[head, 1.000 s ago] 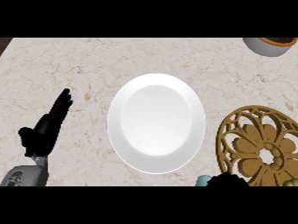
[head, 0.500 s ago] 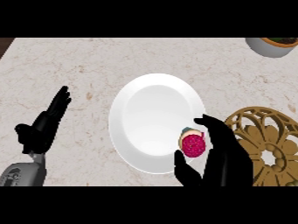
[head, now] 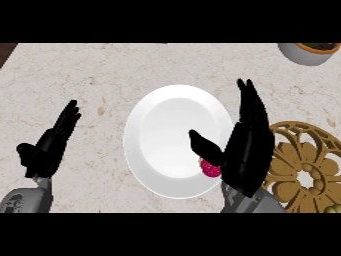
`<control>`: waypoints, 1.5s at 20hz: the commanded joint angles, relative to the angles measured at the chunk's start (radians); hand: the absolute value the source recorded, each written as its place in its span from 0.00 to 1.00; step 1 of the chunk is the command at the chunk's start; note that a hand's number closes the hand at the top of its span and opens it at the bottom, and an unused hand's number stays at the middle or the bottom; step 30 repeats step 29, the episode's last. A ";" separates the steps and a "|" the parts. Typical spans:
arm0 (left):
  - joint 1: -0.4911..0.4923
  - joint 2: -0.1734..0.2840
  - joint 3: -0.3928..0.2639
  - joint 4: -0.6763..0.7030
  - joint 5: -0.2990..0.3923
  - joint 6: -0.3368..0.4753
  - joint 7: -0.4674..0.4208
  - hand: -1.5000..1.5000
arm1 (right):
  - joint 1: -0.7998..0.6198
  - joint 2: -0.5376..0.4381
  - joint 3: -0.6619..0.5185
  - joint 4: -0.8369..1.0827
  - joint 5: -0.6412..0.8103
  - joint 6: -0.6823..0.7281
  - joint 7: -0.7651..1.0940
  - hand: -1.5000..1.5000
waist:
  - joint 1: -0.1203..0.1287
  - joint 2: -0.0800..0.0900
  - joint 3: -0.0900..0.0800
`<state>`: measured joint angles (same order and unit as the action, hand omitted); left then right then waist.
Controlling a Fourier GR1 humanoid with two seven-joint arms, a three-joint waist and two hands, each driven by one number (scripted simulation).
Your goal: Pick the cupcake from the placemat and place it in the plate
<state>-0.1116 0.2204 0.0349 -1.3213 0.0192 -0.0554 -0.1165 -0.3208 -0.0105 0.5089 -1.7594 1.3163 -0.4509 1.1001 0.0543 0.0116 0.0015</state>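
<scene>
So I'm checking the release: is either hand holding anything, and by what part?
Nothing is held. The right hand has straight fingers beside the cupcake on the plate; the left hand rests open.

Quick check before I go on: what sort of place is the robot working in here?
Probably a kitchen counter set for food: a pale marbled countertop, a white plate with a pink cupcake on it, and a gold openwork placemat beside it.
</scene>
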 commanded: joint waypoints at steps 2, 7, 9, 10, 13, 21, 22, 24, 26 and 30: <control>0.040 -0.003 -0.001 -0.006 -0.010 0.007 -0.025 0.50 | 0.012 0.010 -0.045 0.005 -0.036 -0.334 0.104 0.00 | -0.024 -0.007 0.001; 0.032 -0.012 0.016 -0.017 -0.004 0.034 0.003 0.50 | 0.191 0.010 -0.008 -0.079 -0.133 -0.512 -0.003 0.00 | -0.053 -0.012 0.002; 0.061 -0.018 0.016 0.005 -0.019 0.042 -0.036 0.50 | 0.267 0.010 -0.011 -0.176 -0.151 -0.509 -0.080 0.00 | -0.066 -0.014 0.000; 0.047 0.011 0.036 -0.025 0.014 0.008 0.000 0.50 | 0.324 -0.014 0.018 -0.189 -0.185 -0.534 -0.132 0.00 | -0.061 -0.014 0.000; 0.061 -0.015 0.015 0.009 -0.018 0.023 -0.041 0.50 | 0.496 -0.136 0.078 -0.272 -0.283 -0.611 -0.232 0.00 | -0.066 -0.014 0.000; 0.068 0.007 0.042 -0.033 0.011 -0.018 -0.006 0.50 | 0.690 -0.386 0.230 -0.287 -0.539 -0.825 -0.523 0.00 | -0.060 -0.013 0.000; 0.054 -0.023 0.014 -0.041 -0.014 0.014 0.025 0.50 | 0.659 -0.455 0.208 -0.246 -0.642 -0.862 -0.558 0.00 | -0.058 -0.013 0.001; 0.058 -0.002 0.058 0.054 -0.004 -0.017 -0.086 0.50 | 0.692 -0.434 0.224 -0.289 -0.632 -0.836 -0.596 0.00 | -0.061 -0.012 -0.001; 0.076 -0.002 0.049 0.013 -0.001 -0.019 -0.038 0.50 | 0.694 -0.529 0.231 -0.261 -0.772 -0.920 -0.678 0.00 | -0.060 -0.014 0.000; 0.103 -0.045 0.000 -0.052 -0.041 0.012 -0.034 0.50 | 0.646 -0.510 0.226 -0.178 -0.838 -0.928 -0.759 0.00 | -0.057 -0.013 0.000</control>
